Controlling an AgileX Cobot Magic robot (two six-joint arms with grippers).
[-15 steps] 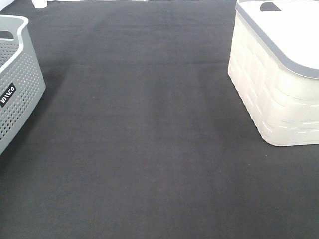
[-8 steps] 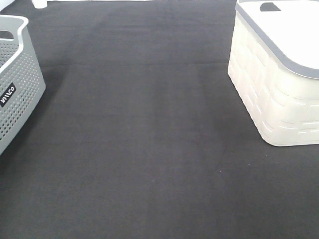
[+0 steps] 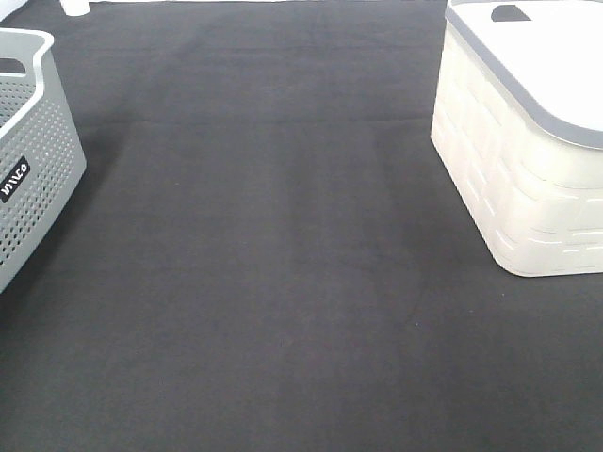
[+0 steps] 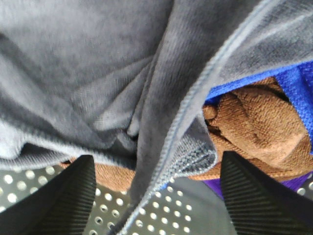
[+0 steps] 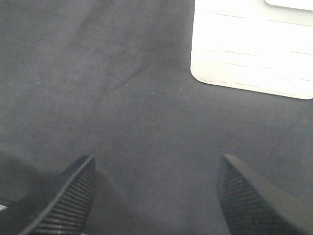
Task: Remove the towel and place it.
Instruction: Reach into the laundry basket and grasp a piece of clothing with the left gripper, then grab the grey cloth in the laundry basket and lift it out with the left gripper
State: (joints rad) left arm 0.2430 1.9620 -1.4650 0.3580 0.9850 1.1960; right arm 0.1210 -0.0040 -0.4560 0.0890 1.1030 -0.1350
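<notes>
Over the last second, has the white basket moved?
No: the white basket sits where it was, same gap to the grey basket across the mat.

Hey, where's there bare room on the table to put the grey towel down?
The widest free patch is the black mat between the grey perforated basket on the left and the cream lidded bin on the right. It is crowded inside the grey basket, where the towel lies heaped over a brown cloth and a blue cloth.

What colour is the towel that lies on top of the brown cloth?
The towel is grey, slightly lavender; best seen in the left wrist view.
</notes>
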